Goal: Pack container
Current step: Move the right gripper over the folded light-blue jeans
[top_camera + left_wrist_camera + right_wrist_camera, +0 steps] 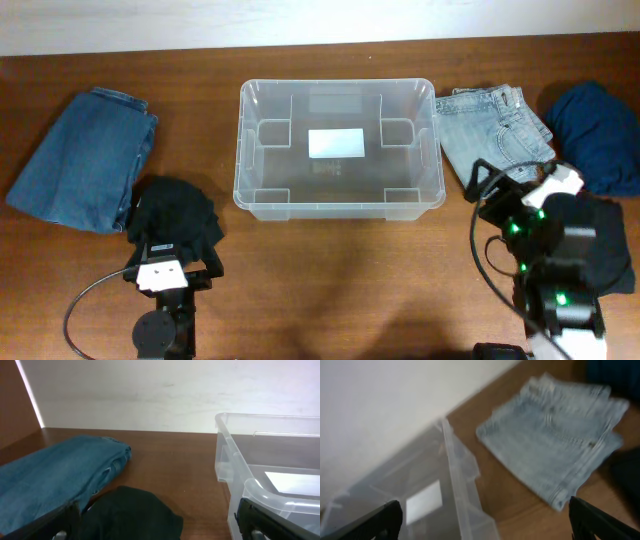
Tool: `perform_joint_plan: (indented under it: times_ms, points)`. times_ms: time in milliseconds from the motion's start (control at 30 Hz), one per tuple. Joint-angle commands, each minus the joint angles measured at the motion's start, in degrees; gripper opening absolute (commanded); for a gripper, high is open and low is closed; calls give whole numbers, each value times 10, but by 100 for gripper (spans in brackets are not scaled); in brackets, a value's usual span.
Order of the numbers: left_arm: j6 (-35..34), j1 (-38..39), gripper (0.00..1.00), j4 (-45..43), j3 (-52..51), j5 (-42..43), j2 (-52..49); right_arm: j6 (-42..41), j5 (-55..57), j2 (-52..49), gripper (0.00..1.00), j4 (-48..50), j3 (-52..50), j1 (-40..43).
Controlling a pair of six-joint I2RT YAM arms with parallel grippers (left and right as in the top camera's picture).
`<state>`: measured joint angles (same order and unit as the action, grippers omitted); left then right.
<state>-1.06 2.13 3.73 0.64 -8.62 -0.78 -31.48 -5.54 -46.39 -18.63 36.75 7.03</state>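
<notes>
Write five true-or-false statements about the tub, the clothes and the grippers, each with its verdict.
1. The container holds no clothes. True.
2. The light-wash jeans lie on the container's left. False: they lie on its right.
3. The dark blue jeans lie folded beside the black garment. True.
4. The left gripper is shut on that black garment. False: it is open, holding nothing.
5. The right gripper is open. True.

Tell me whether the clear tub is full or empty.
Empty. The container shows its bare base and white label fully; nothing lies inside.
</notes>
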Motion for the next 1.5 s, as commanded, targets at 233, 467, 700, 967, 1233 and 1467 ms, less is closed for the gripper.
perform_joint_plan:
  times_ms: [233, 467, 700, 967, 1233, 1467]
  points:
    - [7, 1, 100, 2, -1, -2, 4, -6, -64, -117, 98, -8, 10, -2]
    - [7, 1, 99, 2, -1, -2, 4, -163, -56, -132, 98, -33, 10, 28]
    - [7, 1, 100, 2, -1, -2, 4, -230, -35, -154, 99, -29, 9, 79]
    - [7, 1, 99, 2, -1, -2, 4, -228, -14, -264, 98, 33, 9, 92]
    - [7, 1, 99, 2, -1, -2, 4, -219, -31, -347, 98, 99, 9, 92]
    - [7, 1, 99, 2, -1, -2, 4, -183, -23, -356, 98, 101, 9, 92]
